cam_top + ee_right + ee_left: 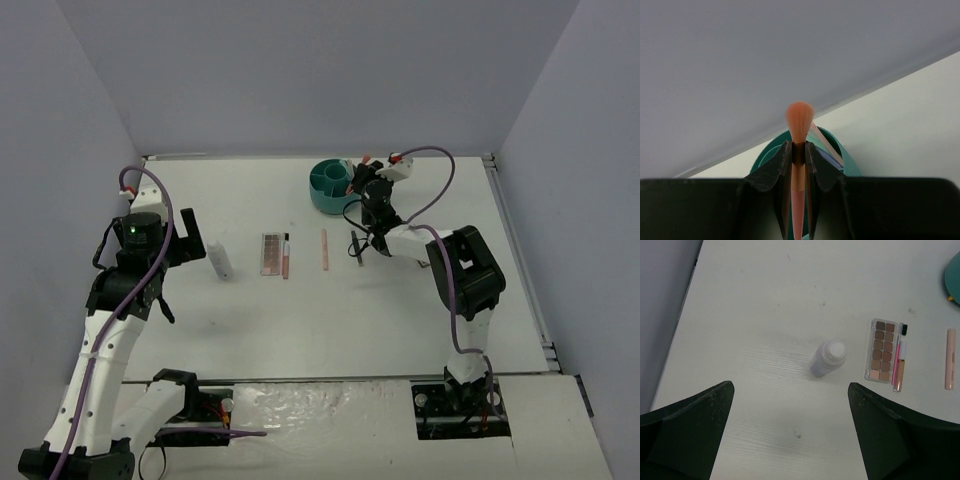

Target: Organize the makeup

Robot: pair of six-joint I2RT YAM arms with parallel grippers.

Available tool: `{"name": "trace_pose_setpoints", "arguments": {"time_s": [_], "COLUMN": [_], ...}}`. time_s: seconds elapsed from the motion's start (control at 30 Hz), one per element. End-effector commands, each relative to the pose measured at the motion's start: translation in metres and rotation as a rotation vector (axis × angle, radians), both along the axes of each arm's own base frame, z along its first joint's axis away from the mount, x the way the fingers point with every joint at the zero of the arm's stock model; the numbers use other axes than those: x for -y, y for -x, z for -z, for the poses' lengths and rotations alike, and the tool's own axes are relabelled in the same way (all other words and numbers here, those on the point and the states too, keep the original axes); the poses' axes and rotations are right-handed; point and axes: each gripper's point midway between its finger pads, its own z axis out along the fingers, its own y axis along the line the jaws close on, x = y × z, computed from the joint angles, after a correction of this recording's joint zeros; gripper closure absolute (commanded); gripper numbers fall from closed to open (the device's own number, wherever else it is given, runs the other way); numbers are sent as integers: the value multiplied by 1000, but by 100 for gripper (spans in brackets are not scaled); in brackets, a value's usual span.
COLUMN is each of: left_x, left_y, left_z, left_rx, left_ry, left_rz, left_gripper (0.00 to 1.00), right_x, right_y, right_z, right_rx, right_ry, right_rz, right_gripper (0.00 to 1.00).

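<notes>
The white bottle [221, 260] [829, 358] stands on the table in front of my left gripper [186, 236] [790, 386], which is open and holds nothing. Right of the bottle lie a brown eyeshadow palette [271, 254] [882, 350], a pink and brown stick [286, 256] [899, 365], a thin pink stick [324, 249] [950, 359] and dark tweezers [356, 246]. My right gripper [366, 186] [798, 148] is shut on a pink brush with orange bristles [799, 120], right beside the teal cup [331, 186] [765, 152]. Other sticks stand in the cup.
The table's back edge and wall run just behind the teal cup [954, 275]. The right arm's purple cable [440, 170] loops above the table's far right part. The left wall stands close to the left arm.
</notes>
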Motion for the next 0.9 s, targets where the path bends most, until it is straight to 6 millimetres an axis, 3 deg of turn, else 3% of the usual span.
{"name": "trace_pose_setpoints", "arguments": {"time_s": [0.0, 0.87], "left_x": [0, 1], "left_y": [-9, -10], "left_z": [-15, -14], "left_rx": [58, 54], "left_ry": [21, 28], "left_rz": [-10, -7], "left_gripper": [3, 3], "right_x": [1, -12], "right_y": [-12, -30], "right_z": [-67, -35], "right_rx": [205, 187], "right_ry": [-111, -120], "right_rz": [15, -16], "right_gripper": [100, 100]}}
